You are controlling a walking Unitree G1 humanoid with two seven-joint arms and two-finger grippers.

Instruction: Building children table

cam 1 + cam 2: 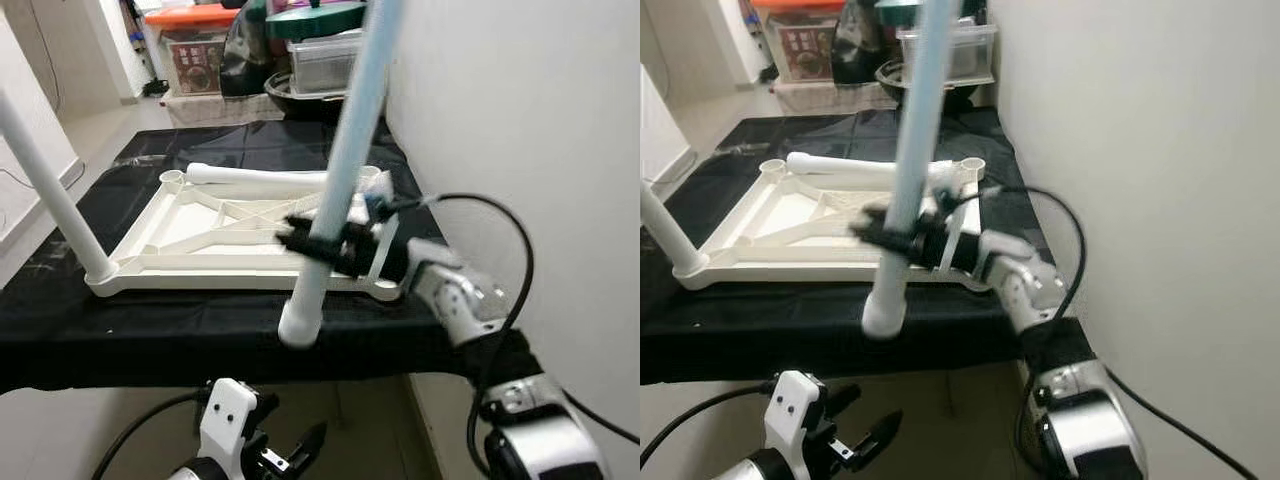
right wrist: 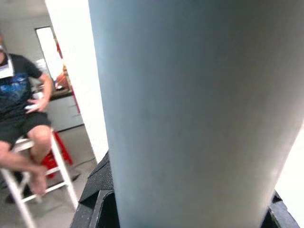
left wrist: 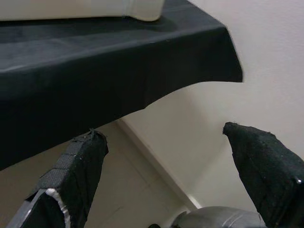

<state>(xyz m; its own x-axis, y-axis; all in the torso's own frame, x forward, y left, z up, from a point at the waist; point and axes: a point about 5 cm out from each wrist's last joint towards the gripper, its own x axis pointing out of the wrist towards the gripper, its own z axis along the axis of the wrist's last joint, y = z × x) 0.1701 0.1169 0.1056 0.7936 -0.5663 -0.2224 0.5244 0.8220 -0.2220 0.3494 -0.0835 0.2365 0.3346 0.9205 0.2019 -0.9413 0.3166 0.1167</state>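
Note:
A white children's tabletop [image 1: 200,235] lies upside down on a black-covered table [image 1: 150,325]. One white leg [image 1: 50,190] stands in its near left corner socket. Another loose leg [image 1: 255,176] lies across its far side. My right gripper [image 1: 318,245] is shut on a pale blue-white leg [image 1: 345,160], held nearly upright with its lower end [image 1: 300,325] hanging over the table's front edge, just short of the near right corner socket [image 1: 388,290]. In the right wrist view this leg [image 2: 190,114] looms close. My left gripper [image 1: 290,455] hangs low below the table edge, open and empty, its fingers [image 3: 80,166] spread.
A white wall [image 1: 520,120] runs close along the right side of the table. Storage boxes [image 1: 205,50] and a clear bin [image 1: 322,62] stand behind the table. A person [image 2: 21,109] sits on a stool in the room beyond.

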